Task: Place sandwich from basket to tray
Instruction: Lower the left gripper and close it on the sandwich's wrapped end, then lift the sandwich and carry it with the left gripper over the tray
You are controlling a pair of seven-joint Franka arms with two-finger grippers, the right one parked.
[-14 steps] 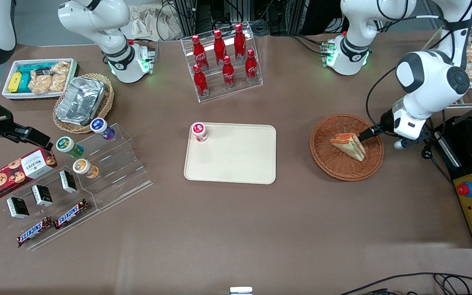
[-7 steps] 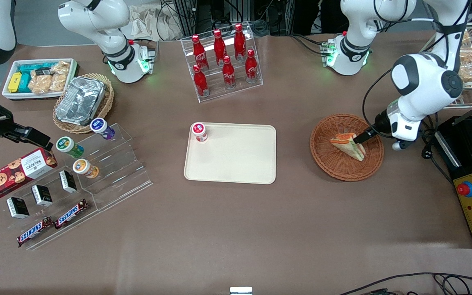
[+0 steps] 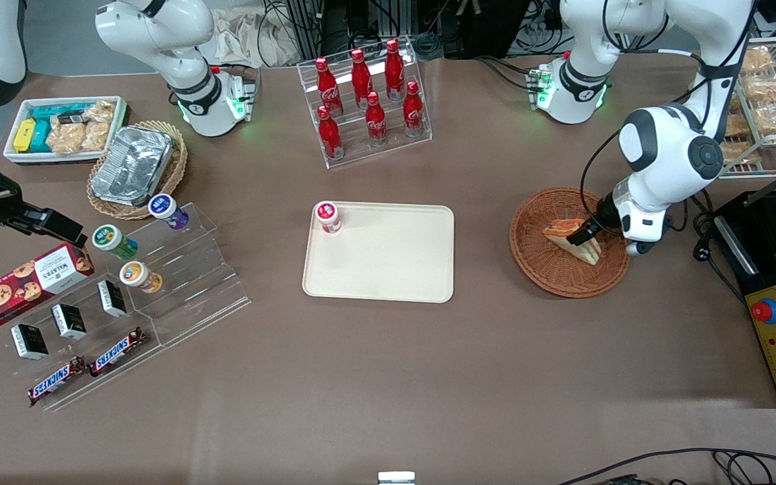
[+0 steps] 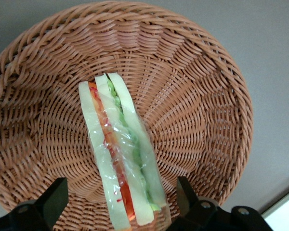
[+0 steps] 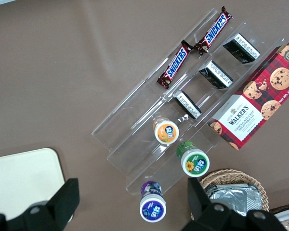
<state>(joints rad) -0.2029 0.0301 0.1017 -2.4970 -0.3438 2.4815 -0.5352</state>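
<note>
The sandwich lies in the basket, roughly in the middle. It is a clear-wrapped wedge of pale bread with orange-red, green and white layers, cut edge up. The basket is round, shallow, reddish-brown woven wicker; bare weave surrounds the wedge on all sides.

The gripper sits low over the basket at the sandwich's wide end. Its fingers are spread apart, one on each side of the wedge, with a gap visible between each and the wrap.

The tray, flat cream plastic with rounded corners and a low rim, lies toward the parked arm's end; bare tabletop separates it from the basket. A small jar occupies one tray corner.

Compared with a second ago, the arm has shifted toward the tray, placing the gripper farther over the sandwich.
</note>
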